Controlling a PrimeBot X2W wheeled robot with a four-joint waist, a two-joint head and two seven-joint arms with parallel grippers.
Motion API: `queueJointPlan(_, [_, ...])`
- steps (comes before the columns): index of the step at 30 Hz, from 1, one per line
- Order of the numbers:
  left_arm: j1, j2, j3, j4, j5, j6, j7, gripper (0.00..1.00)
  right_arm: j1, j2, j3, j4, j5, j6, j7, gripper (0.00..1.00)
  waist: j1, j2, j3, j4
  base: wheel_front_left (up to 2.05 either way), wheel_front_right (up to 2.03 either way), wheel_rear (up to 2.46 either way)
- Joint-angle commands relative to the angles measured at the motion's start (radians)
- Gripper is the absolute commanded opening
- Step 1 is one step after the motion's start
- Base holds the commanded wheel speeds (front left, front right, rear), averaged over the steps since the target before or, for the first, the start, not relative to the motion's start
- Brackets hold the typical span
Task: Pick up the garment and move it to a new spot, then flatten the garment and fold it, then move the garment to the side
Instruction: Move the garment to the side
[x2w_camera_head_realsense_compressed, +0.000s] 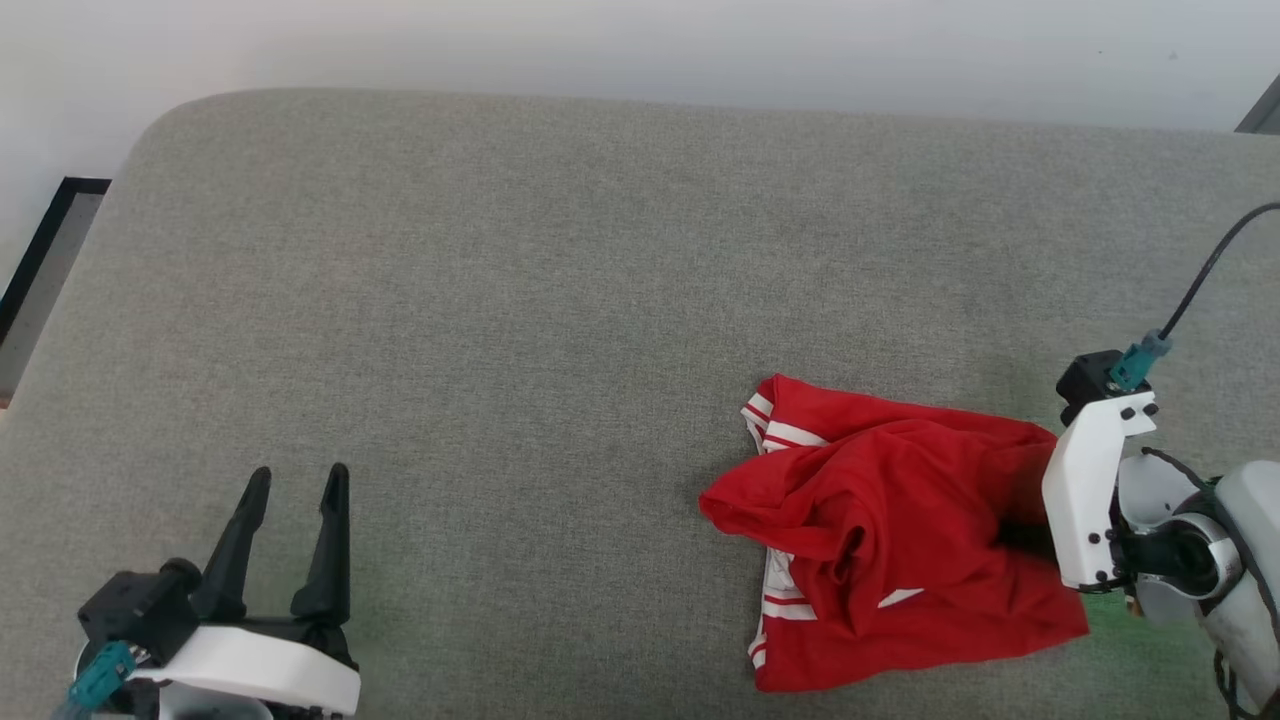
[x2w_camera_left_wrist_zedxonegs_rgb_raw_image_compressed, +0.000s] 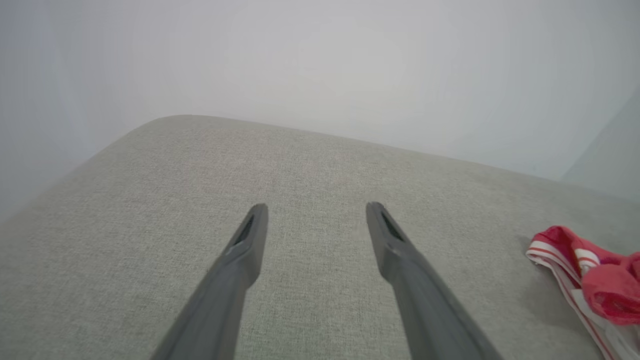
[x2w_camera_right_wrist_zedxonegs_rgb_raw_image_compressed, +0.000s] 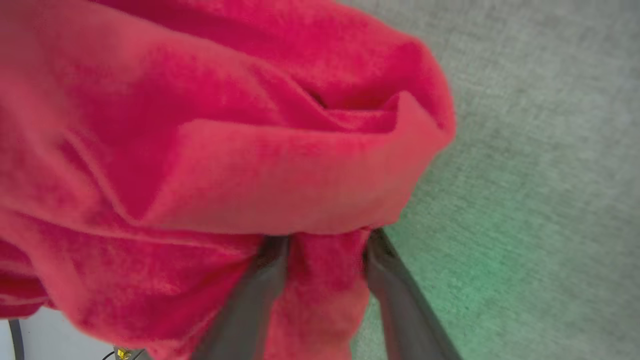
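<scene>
Red jersey (x2w_camera_head_realsense_compressed: 900, 530), soft, limp and light by my guess, lay crumpled near-right on the grey fabric surface (x2w_camera_head_realsense_compressed: 500, 300); my right gripper (x2w_camera_right_wrist_zedxonegs_rgb_raw_image_compressed: 325, 240) straddled a bunched fold, a fair hold, clamping unclear, while the left gripper (x2w_camera_head_realsense_compressed: 299, 472) gaped empty.

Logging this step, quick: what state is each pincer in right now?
Left pincer: open, holding nothing.
Right pincer: set around a fold of the garment; whether it grips yet cannot be told.

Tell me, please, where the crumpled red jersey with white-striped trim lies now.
In the head view, the red jersey lies lower right on the grey fabric surface, the right gripper straddling its right edge.
</scene>
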Motion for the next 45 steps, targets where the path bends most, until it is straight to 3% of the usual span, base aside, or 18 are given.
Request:
queueJointPlan(1, [-0.017, 0.002, -0.004, 0.006, -0.017, -0.001, -0.005, 1.00, 0.018, 0.039, 0.031, 0.004, 0.001, 0.003, -0.006, 0.00, 0.0000, 0.0000, 0.001, -0.001, 0.00, 0.00, 0.00])
queueJointPlan(14, [-0.093, 0.044, -0.029, -0.035, -0.008, -0.001, -0.005, 1.00, -0.050, -0.110, -0.060, -0.073, -0.055, 0.001, -0.144, 0.00, 0.0000, 0.0000, 0.027, -0.083, 0.00, 0.00, 0.00])
queueJointPlan(22, [-0.153, 0.070, -0.079, -0.036, -0.011, -0.001, -0.005, 1.00, -0.095, -0.153, -0.126, -0.064, -0.124, 0.001, -0.229, 0.00, 0.0000, 0.0000, 0.064, -0.155, 0.00, 0.00, 0.00])
queueJointPlan(35, [-0.314, 0.125, -0.220, -0.028, -0.016, -0.001, -0.005, 1.00, -0.209, -0.198, -0.233, 0.019, -0.241, 0.001, -0.362, 0.00, 0.0000, 0.0000, 0.161, -0.300, 0.00, 0.00, 0.00])
queueJointPlan(45, [-0.455, 0.159, -0.367, -0.014, -0.044, -0.001, -0.005, 1.00, -0.304, -0.244, -0.273, 0.154, -0.353, 0.001, -0.514, 0.00, 0.0000, 0.0000, 0.235, -0.348, 0.00, 0.00, 0.00])
